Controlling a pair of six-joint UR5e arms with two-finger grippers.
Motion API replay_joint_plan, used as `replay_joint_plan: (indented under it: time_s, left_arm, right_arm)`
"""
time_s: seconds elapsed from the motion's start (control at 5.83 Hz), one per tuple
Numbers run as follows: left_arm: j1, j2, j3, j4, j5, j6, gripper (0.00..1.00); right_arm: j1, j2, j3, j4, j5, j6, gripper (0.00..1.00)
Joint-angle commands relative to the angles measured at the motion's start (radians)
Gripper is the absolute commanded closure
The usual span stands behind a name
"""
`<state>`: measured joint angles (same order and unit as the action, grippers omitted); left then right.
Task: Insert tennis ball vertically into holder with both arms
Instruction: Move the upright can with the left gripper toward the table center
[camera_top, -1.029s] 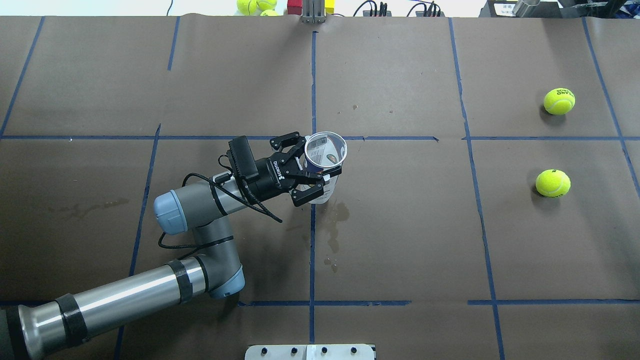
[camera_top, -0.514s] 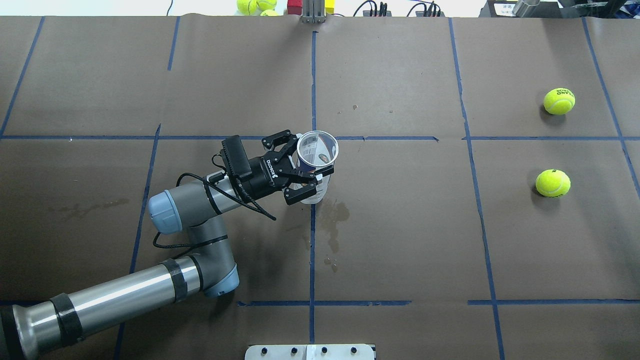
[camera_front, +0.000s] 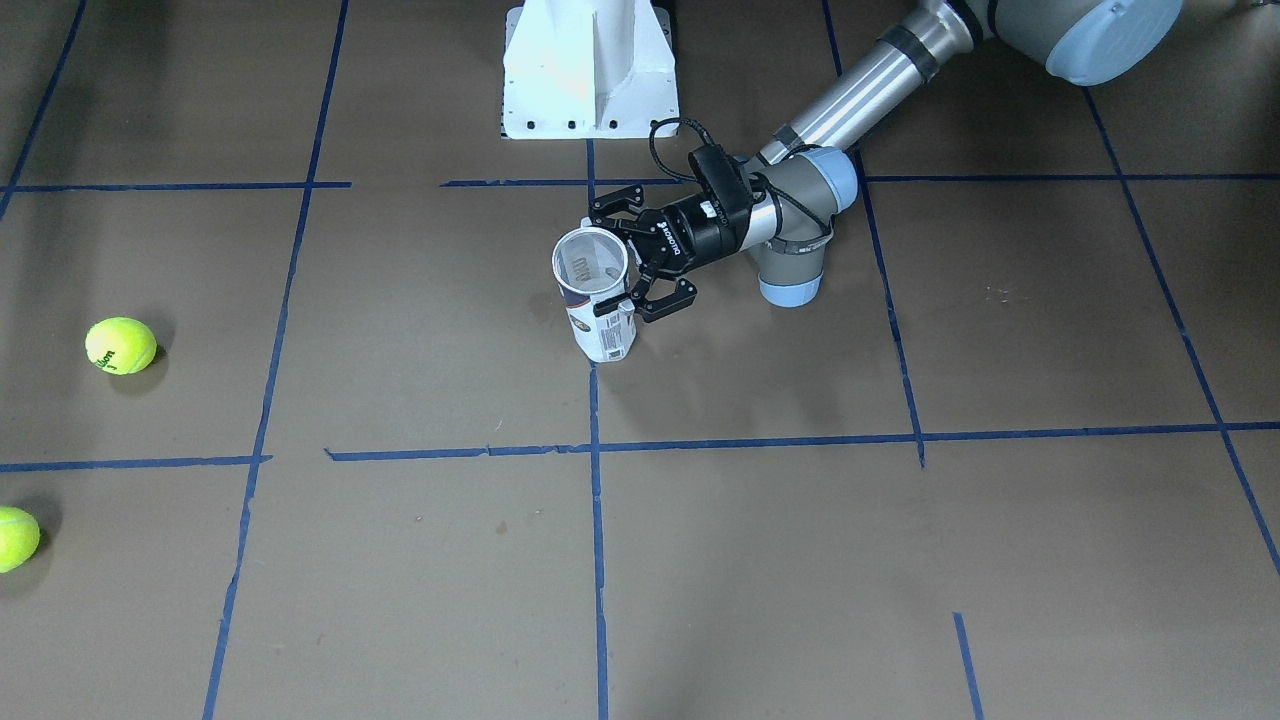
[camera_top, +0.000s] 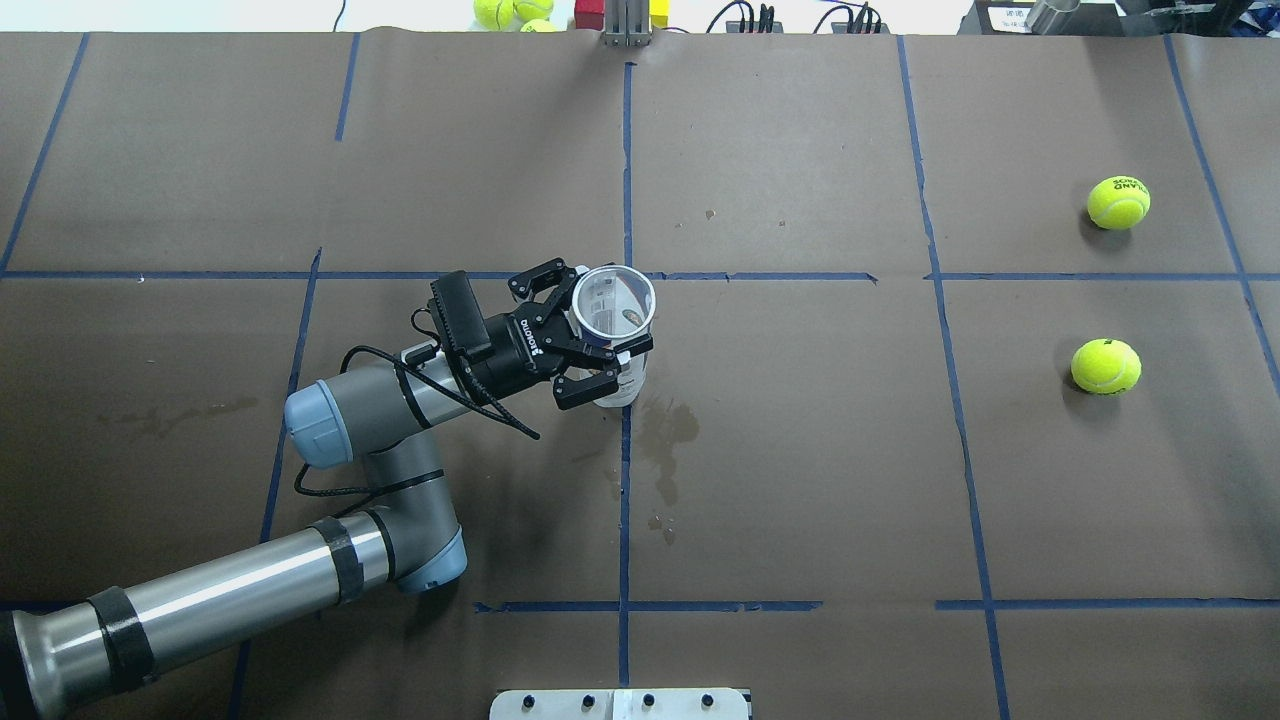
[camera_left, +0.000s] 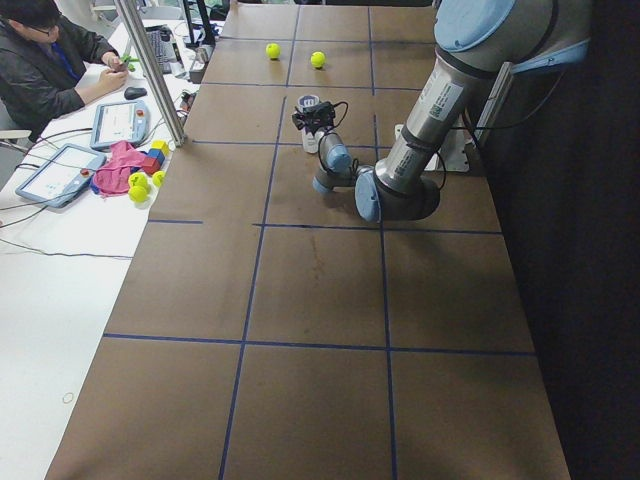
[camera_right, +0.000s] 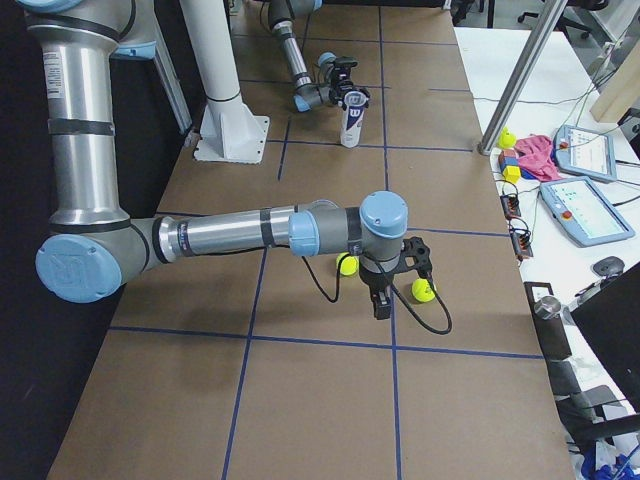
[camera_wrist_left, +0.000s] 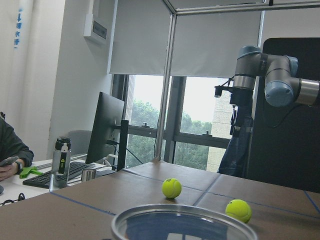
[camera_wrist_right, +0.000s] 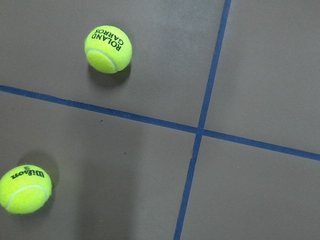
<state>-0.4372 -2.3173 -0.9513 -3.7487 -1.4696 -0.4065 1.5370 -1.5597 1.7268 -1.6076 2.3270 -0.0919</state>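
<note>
Near the table's (camera_top: 800, 480) middle the left gripper (camera_top: 592, 345) is opening around the upright holder (camera_top: 614, 322), while the right gripper is fully open

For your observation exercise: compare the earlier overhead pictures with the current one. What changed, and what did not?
The left pincer, now opening around the holder, carried it leftward and slightly toward the robot, upright throughout. Both tennis balls stayed put.
</note>
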Motion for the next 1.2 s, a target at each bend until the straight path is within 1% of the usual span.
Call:
replay_joint_plan:
  time_s: [0.0,0.34,0.69,0.86,1.03]
  left_arm:
    - [0.0,0.006,-0.003,0.0,-0.002,0.0,0.05]
    - [-0.002,0.018,-0.004,0.0,-0.002,0.0,0.05]
    - [-0.002,0.019,-0.004,0.001,0.0,0.0,0.05]
    - [-0.002,0.019,-0.006,0.001,0.0,0.0,0.05]
    - [0.0,0.019,-0.006,0.003,0.0,0.0,0.05]
  right_arm:
    - [0.0,-0.002,0.002,0.0,0.0,0.0,0.0]
    - [0.0,0.0,0.007,0.002,0.0,0.0,0.0]
    - [0.0,0.0,0.036,0.002,0.017,0.003,0.0]
    - [0.0,-0.019,0.051,0.002,0.017,0.006,0.0]
    - [-0.008,-0.043,0.107,0.003,0.017,0.055,0.0]
